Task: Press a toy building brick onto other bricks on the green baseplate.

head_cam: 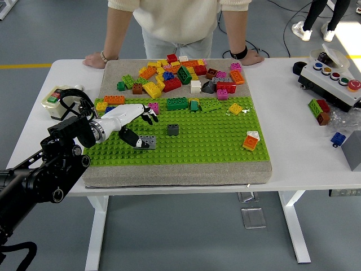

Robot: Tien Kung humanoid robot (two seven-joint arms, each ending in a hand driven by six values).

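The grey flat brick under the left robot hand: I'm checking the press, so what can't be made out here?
- Head view: whether the grey flat brick is seated; the left robot hand covers its left end.
- Its stud contact with the green baseplate: too small.
- Right arm: outside the picture.

The green baseplate (186, 144) is largely bare across its near half and centre, giving open passage there. Obstacles on it: a grey flat brick (148, 141) under the left hand (128, 116), a dark grey brick (172, 130) just right of it, an orange brick (251, 141) near the right edge, and a green brick (177, 103) at the far edge. A dense brick pile (180, 73) blocks the far strip. A person's hands (95, 60) rest on the far table edge
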